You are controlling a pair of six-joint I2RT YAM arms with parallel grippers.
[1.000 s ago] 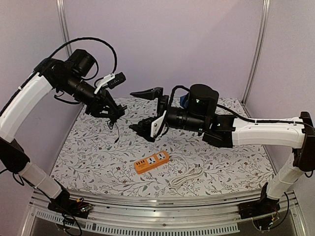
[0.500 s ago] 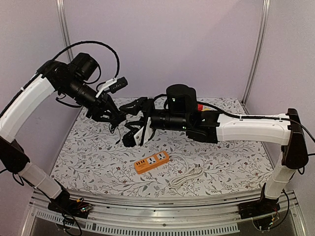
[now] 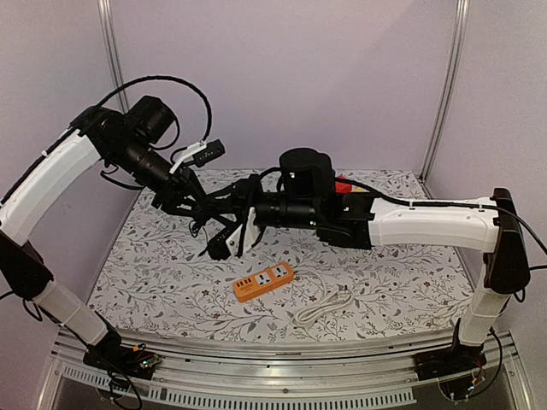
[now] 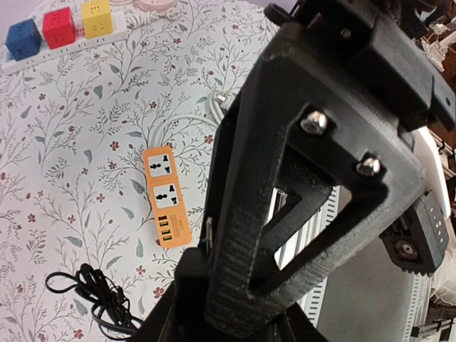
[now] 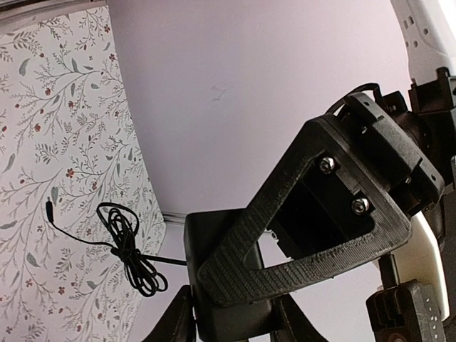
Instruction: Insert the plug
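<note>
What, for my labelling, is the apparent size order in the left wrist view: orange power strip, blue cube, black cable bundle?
1. orange power strip and black cable bundle: look alike, unranked.
2. blue cube: clearly smallest.

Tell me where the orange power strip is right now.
Top view: the orange power strip lies near the table's front centre, a white cable just to its right.
</note>
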